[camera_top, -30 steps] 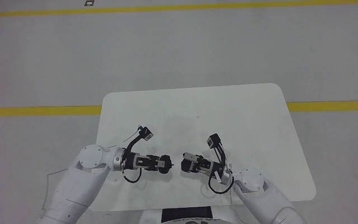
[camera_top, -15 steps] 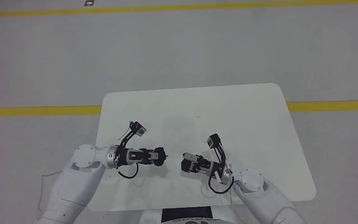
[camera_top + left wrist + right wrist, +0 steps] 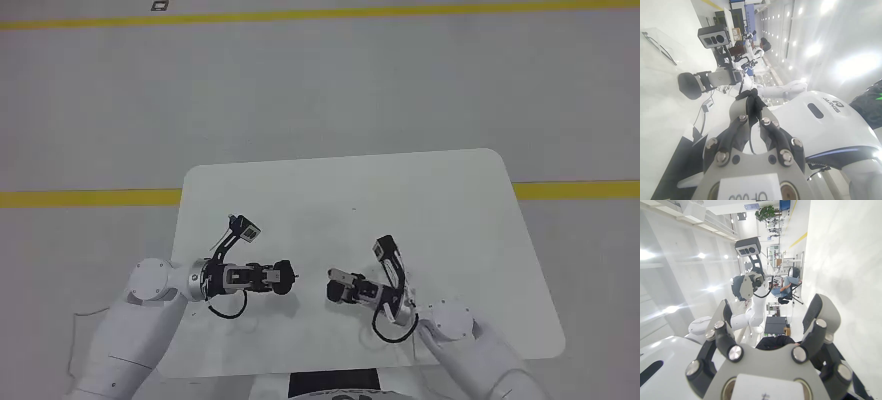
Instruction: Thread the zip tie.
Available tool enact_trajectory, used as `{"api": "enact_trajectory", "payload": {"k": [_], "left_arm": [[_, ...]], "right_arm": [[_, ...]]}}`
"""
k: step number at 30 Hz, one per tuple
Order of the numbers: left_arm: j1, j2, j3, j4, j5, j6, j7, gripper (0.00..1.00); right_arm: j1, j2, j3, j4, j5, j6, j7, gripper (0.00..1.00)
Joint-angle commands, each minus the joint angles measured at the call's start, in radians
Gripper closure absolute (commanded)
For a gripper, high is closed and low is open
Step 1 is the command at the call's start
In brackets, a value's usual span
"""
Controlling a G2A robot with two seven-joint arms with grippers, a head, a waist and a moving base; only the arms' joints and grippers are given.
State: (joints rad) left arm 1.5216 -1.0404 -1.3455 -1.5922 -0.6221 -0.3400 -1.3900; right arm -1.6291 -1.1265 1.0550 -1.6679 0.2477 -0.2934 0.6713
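Above the table (image 3: 440,200), toward its near edge, the zip tie (image 3: 753,103) is pinched in my left gripper (image 3: 753,118), fingers closed on it. My right gripper (image 3: 770,308) faces it, fingers wide and empty. I should align well before taking the free end.

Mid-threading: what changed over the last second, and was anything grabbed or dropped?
The left gripper drew back from the right gripper, toward its own side, so the gap between them widened. No grab or release is visible: the left is shut on the black zip tie, the right open. The right gripper and table kept their places.
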Motion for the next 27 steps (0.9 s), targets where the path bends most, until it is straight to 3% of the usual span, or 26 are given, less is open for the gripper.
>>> {"api": "enact_trajectory", "payload": {"k": [1,8,16,18,27], "left_arm": [[0.0,0.0,0.0,0.0,0.0,0.0,0.0,1.0],[0.0,0.0,0.0,0.0,0.0,0.0,0.0,1.0],[0.0,0.0,0.0,0.0,0.0,0.0,0.0,1.0],[0.0,0.0,0.0,0.0,0.0,0.0,0.0,1.0],[0.0,0.0,0.0,0.0,0.0,0.0,0.0,1.0]], "right_arm": [[-0.016,0.008,0.025,-0.042,-0.084,0.032,-0.023,0.0],[-0.077,0.039,0.108,-0.223,-0.347,0.229,-0.03,0.0],[-0.069,0.066,0.128,-0.386,-0.695,0.516,0.105,0.0],[-0.058,0.069,0.11,-0.409,-0.76,0.536,0.153,0.0],[-0.055,0.07,0.109,-0.401,-0.788,0.542,0.147,0.0]]}}
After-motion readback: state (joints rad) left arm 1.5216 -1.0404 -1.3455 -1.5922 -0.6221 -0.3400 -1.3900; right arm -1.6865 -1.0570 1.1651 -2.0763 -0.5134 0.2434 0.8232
